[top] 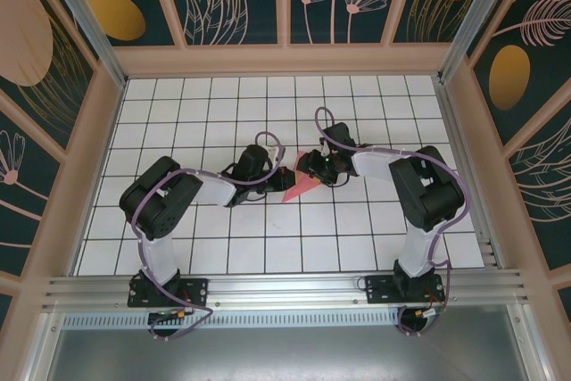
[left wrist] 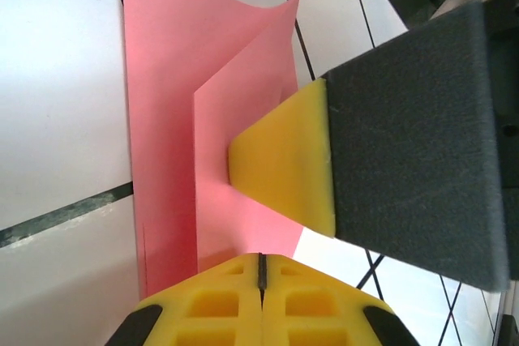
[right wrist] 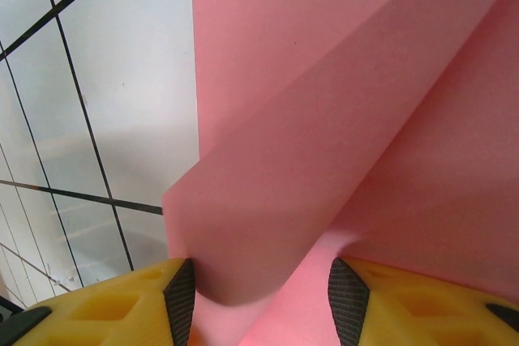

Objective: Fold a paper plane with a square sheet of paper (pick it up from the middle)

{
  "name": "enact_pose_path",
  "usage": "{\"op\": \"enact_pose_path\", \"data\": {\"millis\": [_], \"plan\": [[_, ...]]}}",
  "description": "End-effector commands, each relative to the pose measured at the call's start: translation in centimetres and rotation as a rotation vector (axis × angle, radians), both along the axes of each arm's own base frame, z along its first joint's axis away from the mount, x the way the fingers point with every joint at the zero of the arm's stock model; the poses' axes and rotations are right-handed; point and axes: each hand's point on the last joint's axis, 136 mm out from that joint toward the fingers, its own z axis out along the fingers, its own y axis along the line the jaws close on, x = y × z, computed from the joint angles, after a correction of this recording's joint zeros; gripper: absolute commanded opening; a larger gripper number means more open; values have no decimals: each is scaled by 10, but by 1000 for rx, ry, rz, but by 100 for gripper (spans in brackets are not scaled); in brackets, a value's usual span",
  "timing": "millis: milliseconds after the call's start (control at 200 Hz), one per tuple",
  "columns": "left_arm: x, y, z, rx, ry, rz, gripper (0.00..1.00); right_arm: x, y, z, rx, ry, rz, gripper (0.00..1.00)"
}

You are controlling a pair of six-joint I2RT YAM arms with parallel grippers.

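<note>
Top external view is showing the left arm (top: 165,198) and the right arm (top: 428,189) reaching inward and meeting near the middle of the gridded bench (top: 223,104), with the square sheet of paper (top: 302,186) lying between and just under their tips, partly folded, one pointed corner sticking out toward the near side; approaching from opposite sides is looking like a split of labour, one side anchoring while the other is shaping; left wrist view is showing the left fingers (left wrist: 211,305) pressed fully together at the sheet's near edge, the pink surface running right up to their tips, though whether a layer is actually being pinched in the seam I cannot tell; in that same view one yellow tip of the right fingers (left wrist: 280,160) is bearing against a raised flap beside a straight crease, probably to push that layer over or to sharpen the fold; right wrist view is showing those fingers standing moderately apart with a curled flap passing between them, straddling it rather than clamping it; the sheet is sitting partly flat on the bench and partly lifted, so the folding is looking far from finished; paper this thin is likely bending and slipping easily, so any pressing is probably needing the left side holding firm.
</note>
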Motion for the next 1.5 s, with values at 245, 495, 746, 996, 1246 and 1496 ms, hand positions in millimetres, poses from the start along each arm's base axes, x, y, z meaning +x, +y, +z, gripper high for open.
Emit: {"op": "enact_pose_path", "data": {"millis": [245,495,746,996,1246,1496], "plan": [[9,3,-15,62,22,25,3,-37,-44,-62,-199,169,-47,52],[8,5,-18,71,28,28,3,-36,-47,-59,-200,162,-64,48],[7,5,-19,73,31,27,3,-42,-57,-73,-268,215,-81,43],[11,3,1,40,8,36,8,-51,-69,-86,-348,271,-90,39],[22,18,21,53,-24,123,5,-56,-71,-95,-383,295,-82,38],[11,8,29,-23,-13,58,6,-59,-73,-99,-401,316,-107,37]]}}
